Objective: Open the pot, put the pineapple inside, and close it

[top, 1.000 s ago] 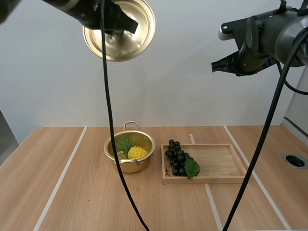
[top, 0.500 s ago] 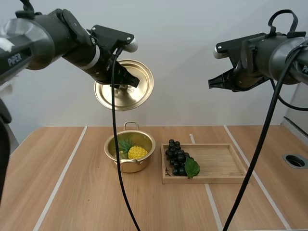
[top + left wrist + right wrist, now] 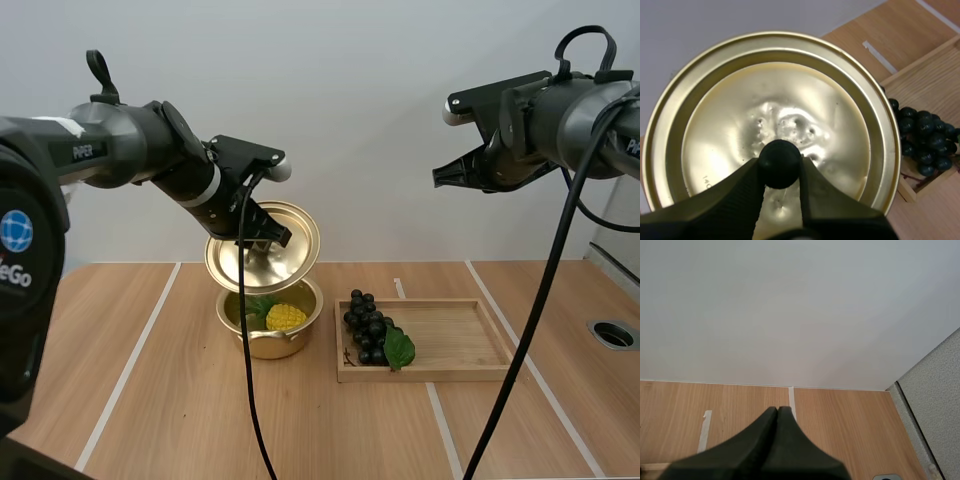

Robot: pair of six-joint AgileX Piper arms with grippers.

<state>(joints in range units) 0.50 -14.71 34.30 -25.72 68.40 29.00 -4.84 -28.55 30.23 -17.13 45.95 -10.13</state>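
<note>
A gold pot [image 3: 272, 342] stands at the table's middle with a yellow pineapple [image 3: 285, 317] inside it. Just above the pot hangs the gold lid [image 3: 262, 250], tilted toward me. My left gripper [image 3: 262, 235] is shut on the lid's black knob [image 3: 780, 156], and its fingers [image 3: 747, 187] pinch the knob from both sides. My right gripper [image 3: 442, 176] hangs high at the right, far from the pot, its fingers lying together as one dark wedge [image 3: 776, 415] with nothing between them.
A wooden tray [image 3: 460, 340] lies right of the pot, with a bunch of dark grapes [image 3: 368, 327] and a green leaf at its left end. The grapes [image 3: 925, 135] also lie beside the lid's rim. A round hole [image 3: 612, 334] sits near the table's right edge.
My left arm has come down with the lid, from high above to just over the pot. The right arm has barely moved.
</note>
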